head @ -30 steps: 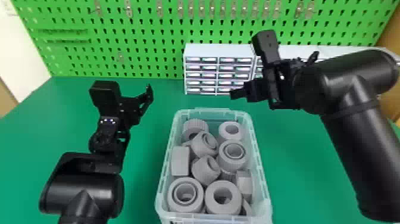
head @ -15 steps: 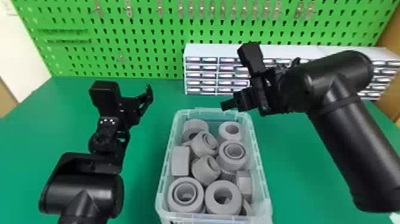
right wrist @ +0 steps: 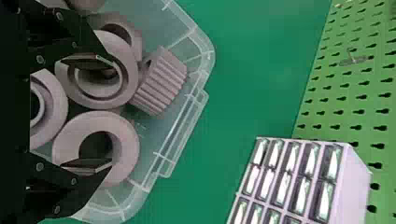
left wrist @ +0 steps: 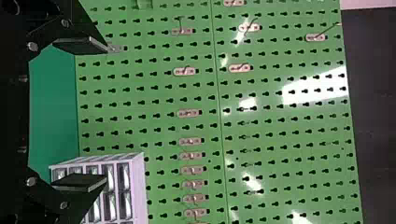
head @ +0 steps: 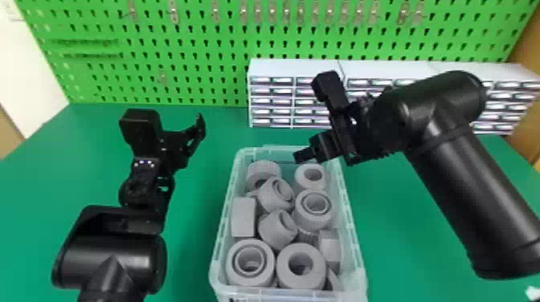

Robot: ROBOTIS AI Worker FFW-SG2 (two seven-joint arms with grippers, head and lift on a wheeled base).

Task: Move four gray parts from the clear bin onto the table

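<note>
The clear bin [head: 358,257] stands on the green table, filled with several gray parts, such as a ring [head: 300,266] near its front and a ribbed one [head: 263,172] at its far left. My right gripper [head: 304,156] is above the bin's far right part. In the right wrist view my right gripper [right wrist: 88,112] is open, its fingers over the gray parts with nothing held; a ribbed gray part [right wrist: 161,81] lies by the bin wall. My left gripper [head: 201,128] is parked left of the bin; the left wrist view has the left gripper [left wrist: 81,114] open and holding nothing.
A white drawer cabinet [head: 271,68] stands behind the bin, along the back of the green table [head: 197,257]. Beyond it rises a green pegboard [head: 193,56] with several metal hooks.
My right arm has moved left and lower, bringing its gripper from beyond the bin's far right corner to above its far end. The left arm and the parts have stayed still.
</note>
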